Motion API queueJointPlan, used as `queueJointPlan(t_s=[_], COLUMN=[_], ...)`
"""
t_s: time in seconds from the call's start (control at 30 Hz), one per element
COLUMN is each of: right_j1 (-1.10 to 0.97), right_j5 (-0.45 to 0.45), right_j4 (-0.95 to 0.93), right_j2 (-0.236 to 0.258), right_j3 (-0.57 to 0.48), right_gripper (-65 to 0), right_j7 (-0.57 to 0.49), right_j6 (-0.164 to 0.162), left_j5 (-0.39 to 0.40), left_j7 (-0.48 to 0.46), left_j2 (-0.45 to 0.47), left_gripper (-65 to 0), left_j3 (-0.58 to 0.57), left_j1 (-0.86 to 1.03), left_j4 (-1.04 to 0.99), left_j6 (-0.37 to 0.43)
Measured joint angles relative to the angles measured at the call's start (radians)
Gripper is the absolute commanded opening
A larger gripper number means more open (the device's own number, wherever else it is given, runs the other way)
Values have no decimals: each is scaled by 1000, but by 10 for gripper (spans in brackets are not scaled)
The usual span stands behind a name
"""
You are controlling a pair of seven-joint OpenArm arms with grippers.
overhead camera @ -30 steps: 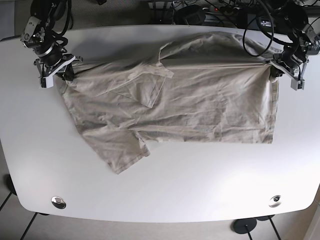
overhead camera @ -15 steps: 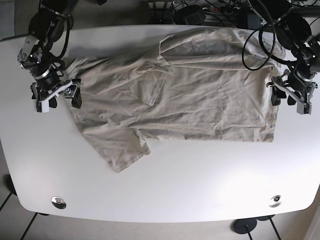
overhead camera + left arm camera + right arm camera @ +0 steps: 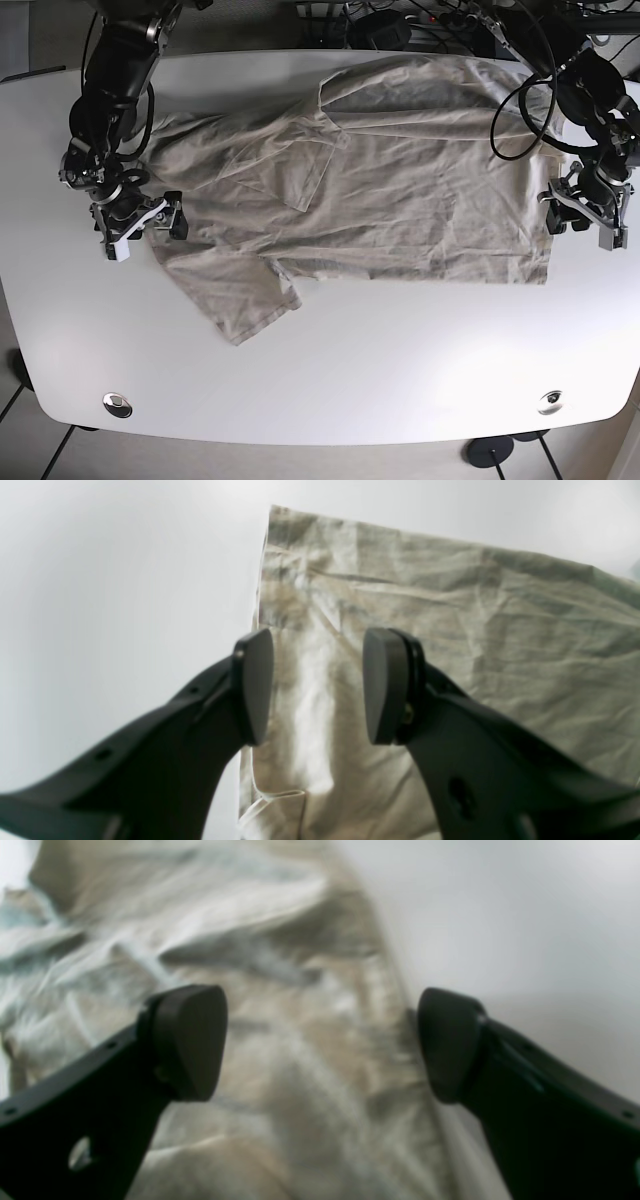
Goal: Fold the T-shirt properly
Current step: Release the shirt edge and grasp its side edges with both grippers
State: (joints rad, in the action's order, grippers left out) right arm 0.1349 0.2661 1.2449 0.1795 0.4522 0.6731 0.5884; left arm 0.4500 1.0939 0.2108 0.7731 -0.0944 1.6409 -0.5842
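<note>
A beige T-shirt lies spread and creased on the white table, with one sleeve pointing toward the front left. At the shirt's right side edge my left gripper hangs open. In the left wrist view the left gripper straddles the hem edge of the T-shirt and holds nothing. My right gripper is open at the shirt's left edge. The right wrist view is blurred: the right gripper stands wide apart over the rumpled T-shirt.
Cables and dark equipment crowd the floor beyond the table's far edge. Two round metal fittings sit near the front corners. Bare tabletop runs along the front of the shirt.
Both grippers let go of the shirt's far corners, opened, and moved toward the front along its side edges. The cloth, stretched between them a second ago, now lies slack.
</note>
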Motion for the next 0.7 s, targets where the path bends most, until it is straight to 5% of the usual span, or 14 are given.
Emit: queueJointPlan(t_s=[0.17, 0.27, 0.4, 0.5, 0.7], right_j1=[-26, -34, -43, -46, -43], right_j5=[2, 0, 0, 3, 3], right_j4=[38, 39, 41, 42, 42], right_j2=[-55, -56, -56, -58, -60], right_j3=[0, 0, 0, -39, -42], right_gripper=[-125, -293, -631, -631, -629], right_j7=[-14, -9, 6, 0, 1], right_j6=[0, -1, -8, -8, -8], left_j5=[-3, -1, -113, -220, -241], left_j7=[2, -9, -98, -153, -157], left_j2=[27, 48, 56, 56, 54], left_gripper=[-390, -390, -389, -389, -387], left_j3=[1, -1, 0, 0, 0], left_j1=[-30, -39, -99, -146, -185], left_j4=[-101, -132, -260, -392, -528], left_j6=[0, 1, 1, 0, 0])
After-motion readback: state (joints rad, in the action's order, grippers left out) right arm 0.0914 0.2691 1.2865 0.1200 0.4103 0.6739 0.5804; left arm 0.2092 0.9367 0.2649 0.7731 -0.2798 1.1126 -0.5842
